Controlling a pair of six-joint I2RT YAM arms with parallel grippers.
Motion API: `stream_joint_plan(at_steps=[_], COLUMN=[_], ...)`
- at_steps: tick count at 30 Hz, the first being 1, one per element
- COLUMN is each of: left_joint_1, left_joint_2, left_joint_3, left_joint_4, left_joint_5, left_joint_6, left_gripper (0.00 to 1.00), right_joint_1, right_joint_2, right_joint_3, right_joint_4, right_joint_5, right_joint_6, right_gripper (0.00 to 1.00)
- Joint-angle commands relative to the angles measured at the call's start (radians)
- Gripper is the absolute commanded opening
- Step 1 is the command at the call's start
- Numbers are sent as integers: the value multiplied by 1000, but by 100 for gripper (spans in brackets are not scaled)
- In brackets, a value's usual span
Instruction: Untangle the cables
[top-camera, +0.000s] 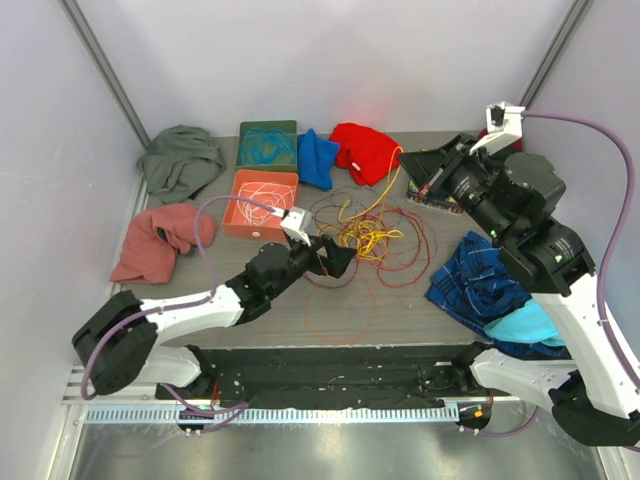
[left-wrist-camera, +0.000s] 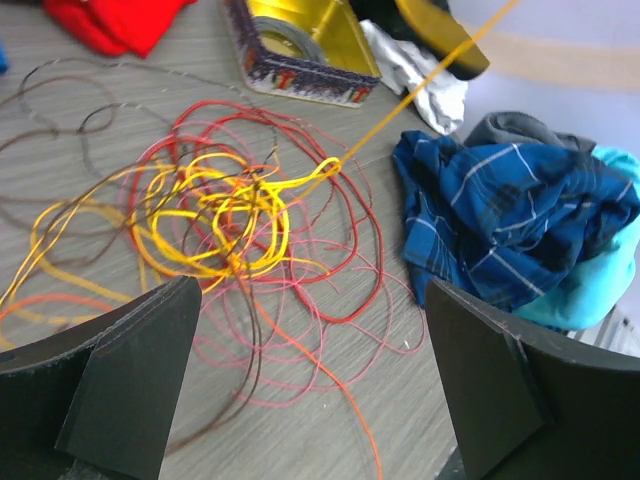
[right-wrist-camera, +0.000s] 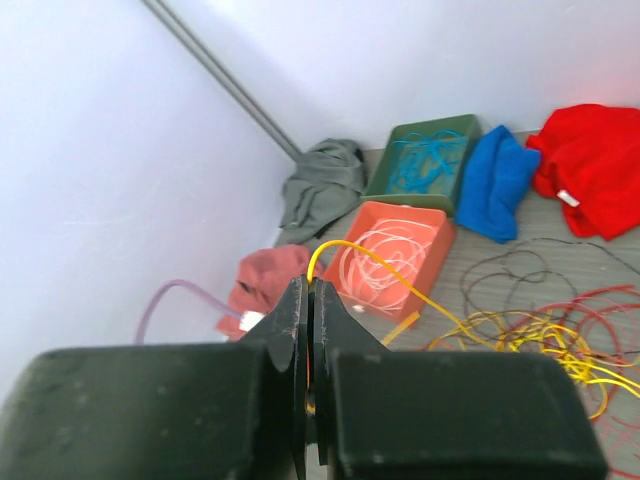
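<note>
left gripper (left-wrist-camera: 315, 375): released, spread wide, low over the heap
right gripper (right-wrist-camera: 308, 300): clenched on yellow cable (right-wrist-camera: 400, 282) (lifted, taut)
cables (top-camera: 365, 240): tangled mid-surface (top-camera: 420, 320); red, yellow, brown loops

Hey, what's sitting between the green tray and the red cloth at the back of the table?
A blue cloth lies between the green tray and the red cloth, seen in the top view and the right wrist view.
</note>
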Motion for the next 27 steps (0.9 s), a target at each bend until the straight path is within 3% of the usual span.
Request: stream_joint_plan(at_steps=[1, 13, 16, 19, 20, 21, 22, 24, 25, 26, 27], left_joint_1=[-23, -23, -23, -20, -14, 5, 15, 40, 46, 54, 58], left_joint_2=[83, 363, 415, 437, 424, 411, 389, 302, 279, 263, 251], left_joint_3=[84, 293, 323, 334, 330, 328, 336, 440, 501, 655, 735], left_joint_4=[333, 459, 479, 474, 456, 436, 395, 109, -25, -295, -422], left_joint_5=[16, 51, 78, 100, 101, 103, 114, 124, 124, 123, 124], left_joint_6=[124, 148, 133, 112, 102, 86, 66, 81, 120, 147, 170], left_gripper=[100, 100, 92, 66, 40, 21, 3, 0, 0, 0, 0], right_joint_1=[-2, -1, -2, -1, -2, -1, -1, -2, -2, -2, -1], right_joint_2=[-9, 8, 2, -12, -16, -36, -47, -79, -113, -128, -143], right_joint_3=[95, 230, 227, 224, 220, 213, 206, 165, 125, 105, 82], right_joint_4=[9, -54, -60, -66, -71, -80, -83, -88, -86, -86, -85], right_joint_5=[-67, -157, -151, -136, -110, -93, -75, 14, 37, 75, 96], right_joint_6=[60, 89, 92, 85, 71, 63, 55, 26, 20, 16, 6], right_gripper=[1, 1, 1, 1, 1, 1, 10, 28, 44, 51, 57])
